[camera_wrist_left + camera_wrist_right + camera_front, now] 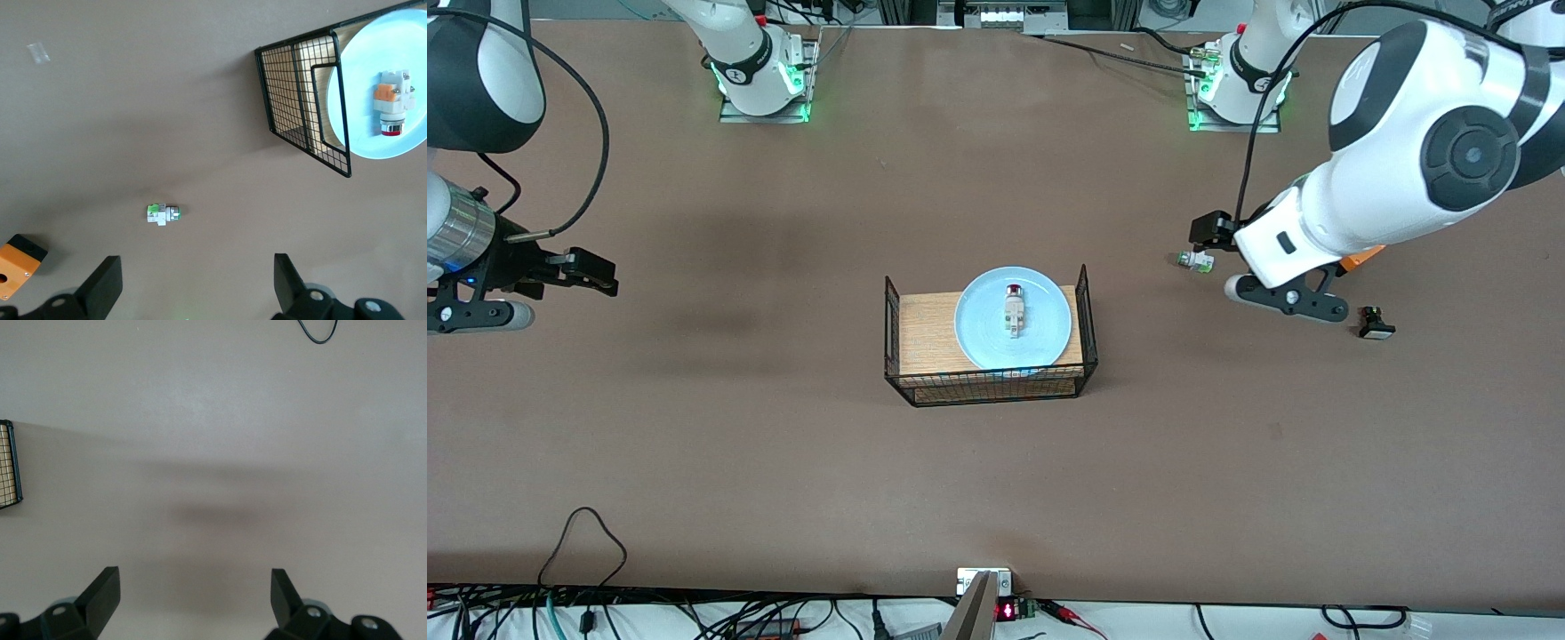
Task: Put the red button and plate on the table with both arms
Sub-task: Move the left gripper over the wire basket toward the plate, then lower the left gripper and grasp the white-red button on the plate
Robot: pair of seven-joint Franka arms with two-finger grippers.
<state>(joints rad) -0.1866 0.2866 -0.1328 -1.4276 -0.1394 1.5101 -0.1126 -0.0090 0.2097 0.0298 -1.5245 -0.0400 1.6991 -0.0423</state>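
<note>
Both grippers, left (pixel 193 290) and right (pixel 193 607), hover spread wide over the table (pixel 783 462); between them, well apart from each, the red button (pixel 1015 311) lies on the plate (pixel 978 333).

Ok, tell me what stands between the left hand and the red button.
The rack's black wire end wall does: it rises beside the plate on the side toward the open left hand, which is over bare table. The red button lies on the plate, uncovered from above.

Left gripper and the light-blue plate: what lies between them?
Bare brown table, then the black wire rack's side wall, by the front view. Left gripper hangs open; the round glossy plate tops that rack.
</note>
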